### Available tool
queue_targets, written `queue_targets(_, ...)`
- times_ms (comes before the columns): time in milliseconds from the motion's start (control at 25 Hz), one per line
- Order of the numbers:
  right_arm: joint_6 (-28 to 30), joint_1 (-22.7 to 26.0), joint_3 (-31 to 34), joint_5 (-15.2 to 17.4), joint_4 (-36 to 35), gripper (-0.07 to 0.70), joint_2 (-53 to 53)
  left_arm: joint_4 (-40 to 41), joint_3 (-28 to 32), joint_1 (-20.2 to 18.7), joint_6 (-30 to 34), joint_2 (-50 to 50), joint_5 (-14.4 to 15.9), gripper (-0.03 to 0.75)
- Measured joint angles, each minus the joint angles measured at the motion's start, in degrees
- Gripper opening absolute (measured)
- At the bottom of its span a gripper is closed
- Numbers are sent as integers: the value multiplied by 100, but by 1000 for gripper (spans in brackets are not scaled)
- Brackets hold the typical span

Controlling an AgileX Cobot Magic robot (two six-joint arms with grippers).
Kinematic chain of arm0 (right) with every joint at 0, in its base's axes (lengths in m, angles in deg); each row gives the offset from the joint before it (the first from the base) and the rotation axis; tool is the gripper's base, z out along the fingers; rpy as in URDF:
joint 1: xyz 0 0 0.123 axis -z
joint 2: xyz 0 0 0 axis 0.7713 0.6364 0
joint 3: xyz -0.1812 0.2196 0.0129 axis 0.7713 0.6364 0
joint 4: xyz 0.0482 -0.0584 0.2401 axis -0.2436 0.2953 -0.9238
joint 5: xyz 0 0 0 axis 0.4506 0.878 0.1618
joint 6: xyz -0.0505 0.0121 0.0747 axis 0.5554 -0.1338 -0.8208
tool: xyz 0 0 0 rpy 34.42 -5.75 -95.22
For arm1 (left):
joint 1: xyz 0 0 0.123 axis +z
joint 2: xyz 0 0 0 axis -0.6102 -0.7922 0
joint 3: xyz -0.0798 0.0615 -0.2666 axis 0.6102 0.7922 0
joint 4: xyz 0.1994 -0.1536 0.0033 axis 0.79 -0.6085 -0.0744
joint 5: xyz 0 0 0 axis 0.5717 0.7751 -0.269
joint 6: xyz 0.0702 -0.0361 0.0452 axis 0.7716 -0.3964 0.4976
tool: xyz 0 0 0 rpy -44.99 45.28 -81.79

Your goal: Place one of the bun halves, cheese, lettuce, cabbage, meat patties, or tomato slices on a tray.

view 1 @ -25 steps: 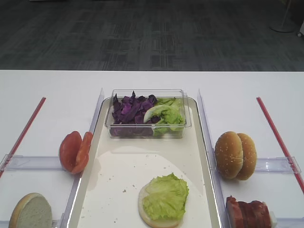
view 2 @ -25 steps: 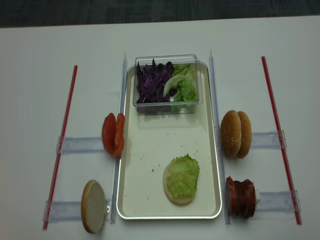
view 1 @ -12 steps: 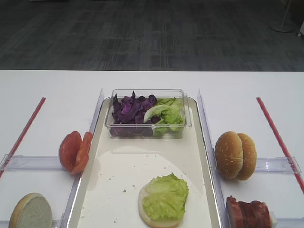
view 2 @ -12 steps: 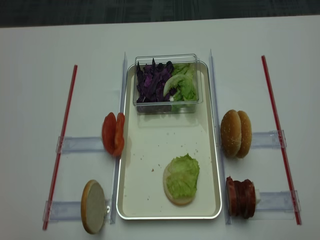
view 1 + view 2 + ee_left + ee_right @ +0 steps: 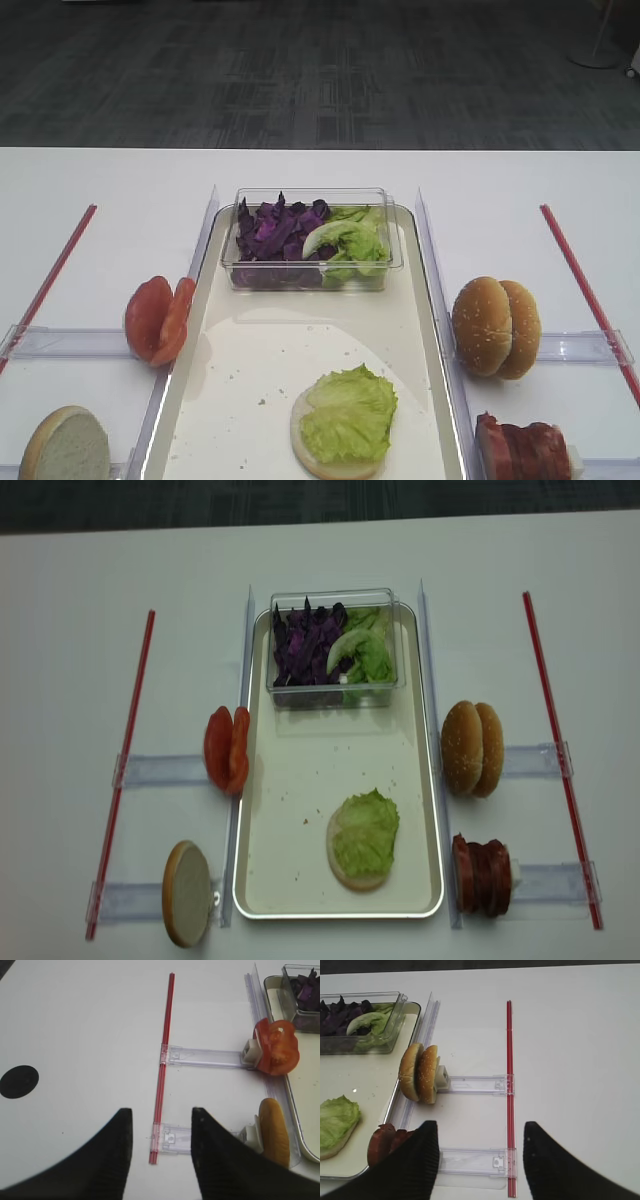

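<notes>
Lettuce (image 5: 365, 830) tops a bun half (image 5: 345, 872) on the tray (image 5: 300, 780); right claw (image 5: 477, 1160) and left claw (image 5: 160, 1155) hover open, empty, beside it.

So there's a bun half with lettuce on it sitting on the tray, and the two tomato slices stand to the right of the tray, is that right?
Not quite. The bun half with lettuce does sit on the tray, but the tomato slices stand to its left, as the exterior high realsense view shows.

Both grippers show plain black, ridged fingers (image 5: 410, 1165) with stepped edges.
</notes>
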Motion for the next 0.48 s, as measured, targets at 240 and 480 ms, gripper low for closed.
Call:
queue_targets(240, -14, 0, 0, 0, 0, 415, 0, 0, 0, 0, 0, 0, 0, 271)
queue_targets(480, -38, 0, 0, 0, 0, 415, 0, 0, 0, 0, 0, 0, 0, 271)
